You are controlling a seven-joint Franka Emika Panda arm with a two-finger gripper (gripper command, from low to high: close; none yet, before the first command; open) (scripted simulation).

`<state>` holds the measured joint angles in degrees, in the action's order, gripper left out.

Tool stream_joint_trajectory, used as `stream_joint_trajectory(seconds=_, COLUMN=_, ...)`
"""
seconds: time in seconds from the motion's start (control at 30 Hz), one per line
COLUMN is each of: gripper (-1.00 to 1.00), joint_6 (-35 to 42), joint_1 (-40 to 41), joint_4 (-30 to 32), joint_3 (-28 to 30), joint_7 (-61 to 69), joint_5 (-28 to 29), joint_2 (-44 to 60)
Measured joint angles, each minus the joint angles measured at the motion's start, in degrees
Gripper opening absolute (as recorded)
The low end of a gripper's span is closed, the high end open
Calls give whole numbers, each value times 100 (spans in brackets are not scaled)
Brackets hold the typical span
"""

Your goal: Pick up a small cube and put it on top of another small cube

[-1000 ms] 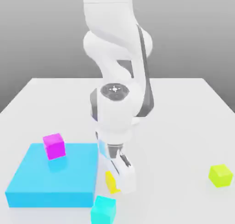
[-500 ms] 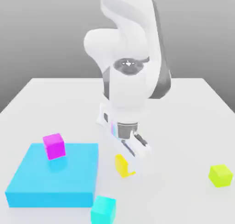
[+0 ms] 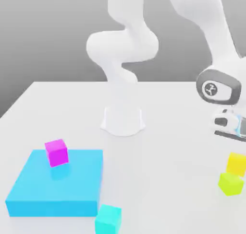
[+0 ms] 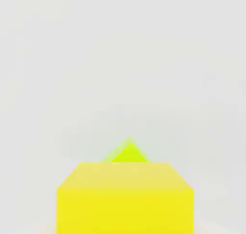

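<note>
The small cube (image 3: 237, 162), pure yellow, hangs in the air at the exterior view's far right, just under my hand. My gripper (image 3: 237, 154) is shut on it. The other small cube (image 3: 230, 183), lime yellow-green, rests on the white table directly below and slightly toward the exterior view's left of the yellow one, with a narrow gap between them. In the hand view the yellow cube (image 4: 125, 197) sits close in front, and a corner of the lime cube (image 4: 128, 153) peeks out beyond it.
A large flat cyan block (image 3: 57, 187) lies at the exterior view's lower left with a magenta cube (image 3: 56, 152) on top. A small cyan cube (image 3: 108, 219) sits by its near corner. The arm's white base (image 3: 123, 120) stands mid-table.
The arm has swung from beside the cyan block to the exterior view's right, carrying the yellow cube up and across until it hangs over the lime cube.
</note>
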<state>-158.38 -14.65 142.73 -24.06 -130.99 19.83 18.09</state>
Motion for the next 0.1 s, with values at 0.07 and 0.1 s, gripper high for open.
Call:
stream_joint_trajectory(seconds=0.07, gripper=100, joint_6=0, joint_1=0, joint_4=0, joint_3=0, joint_7=0, joint_5=0, joint_2=0)
stream_joint_trajectory(seconds=0.1, gripper=100, joint_6=0, joint_1=0, joint_4=0, joint_3=0, joint_7=0, joint_5=0, joint_2=0)
